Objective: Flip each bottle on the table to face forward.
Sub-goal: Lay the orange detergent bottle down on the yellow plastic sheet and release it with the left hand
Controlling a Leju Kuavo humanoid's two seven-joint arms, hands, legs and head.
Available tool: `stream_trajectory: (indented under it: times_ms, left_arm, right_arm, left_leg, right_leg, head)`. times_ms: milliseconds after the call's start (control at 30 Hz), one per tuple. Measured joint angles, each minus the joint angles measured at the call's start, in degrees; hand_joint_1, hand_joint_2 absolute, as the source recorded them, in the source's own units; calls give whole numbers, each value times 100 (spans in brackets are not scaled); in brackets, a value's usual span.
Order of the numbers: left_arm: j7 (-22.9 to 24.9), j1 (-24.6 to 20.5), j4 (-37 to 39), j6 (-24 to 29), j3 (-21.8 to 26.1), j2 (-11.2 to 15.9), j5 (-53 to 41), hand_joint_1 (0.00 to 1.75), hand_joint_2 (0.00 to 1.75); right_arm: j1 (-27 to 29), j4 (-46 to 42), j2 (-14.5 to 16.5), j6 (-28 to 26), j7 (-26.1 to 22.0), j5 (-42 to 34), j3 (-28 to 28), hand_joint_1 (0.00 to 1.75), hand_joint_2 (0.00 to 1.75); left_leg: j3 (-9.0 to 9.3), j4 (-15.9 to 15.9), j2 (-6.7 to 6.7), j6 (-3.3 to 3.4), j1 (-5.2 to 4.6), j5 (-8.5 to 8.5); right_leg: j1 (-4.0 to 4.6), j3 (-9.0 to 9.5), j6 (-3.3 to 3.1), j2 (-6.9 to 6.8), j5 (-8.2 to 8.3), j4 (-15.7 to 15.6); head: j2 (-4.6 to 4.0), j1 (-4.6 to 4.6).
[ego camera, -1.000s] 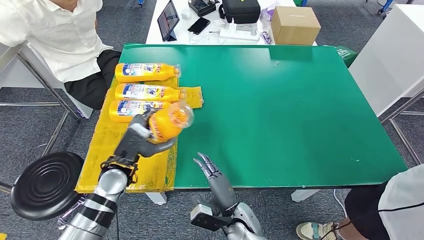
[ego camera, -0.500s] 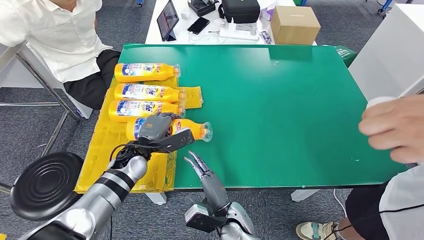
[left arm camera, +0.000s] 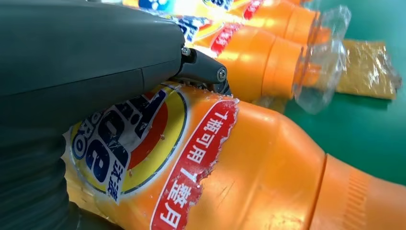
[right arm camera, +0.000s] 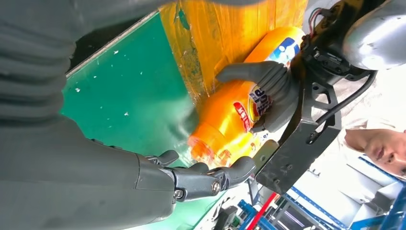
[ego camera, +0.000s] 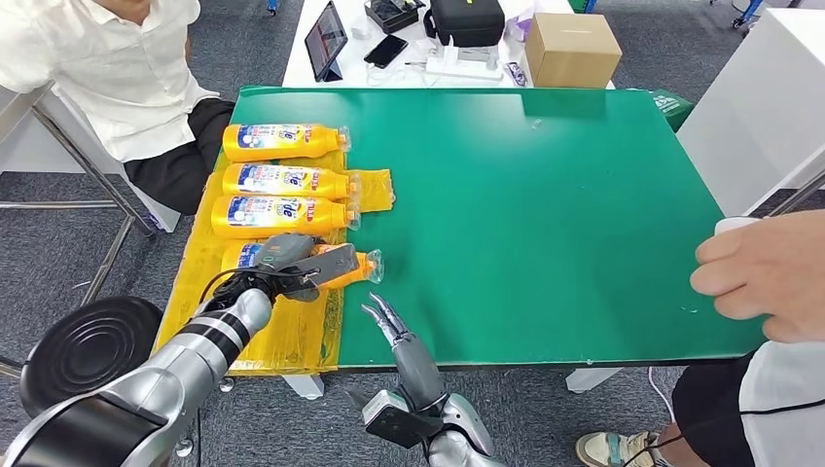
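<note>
- The green surface [ego camera: 545,214] carries a yellow sheet [ego camera: 292,331] along its left edge.
- Three bottles [ego camera: 282,216] lie label-up in a row there.
- My left hand [ego camera: 292,261] grasps the fourth bottle [ego camera: 355,265], lying nearest the front edge.
- If I let go carelessly, it could roll label-down.
- My right hand [ego camera: 389,321] hovers released at the front edge.

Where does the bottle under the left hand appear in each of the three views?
Head view: held bottle, nearest of the row, lying on the yellow sheet at the table's left.
Left wrist view: held bottle, close up, label showing.
Right wrist view: held bottle, under the left hand.
Shared landmark: green table.
</note>
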Motion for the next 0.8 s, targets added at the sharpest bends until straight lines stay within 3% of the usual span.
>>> stream_trajectory:
  times_ms: [67, 300, 800]
  left_arm:
    - [-59, -75, 94, -165, 38, 10, 25, 3, 175]
    - [-141, -103, 229, -360, 173, 19, 168, 0, 175]
    - [-870, -119, 156, -605, 287, 49, 500, 0, 175]
  right_arm:
    - [-40, 54, 0, 24, 0, -42, 0, 0, 175]
    - [-105, 209, 0, 48, 0, -123, -2, 0, 175]
    - [-152, 347, -71, -114, 0, -273, -3, 0, 175]
  left_leg:
    - [7, 0, 0, -1, 0, 0]
    - [11, 0, -1, -9, 7, 7]
    - [8, 0, -5, -9, 7, 7]
  right_leg:
    - [1, 4, -1, 0, 0, 0]
    - [8, 9, -3, 0, 2, 1]
    - [8, 9, -3, -1, 2, 1]
  head:
    - [0, 1]
    - [0, 1]
    - [0, 1]
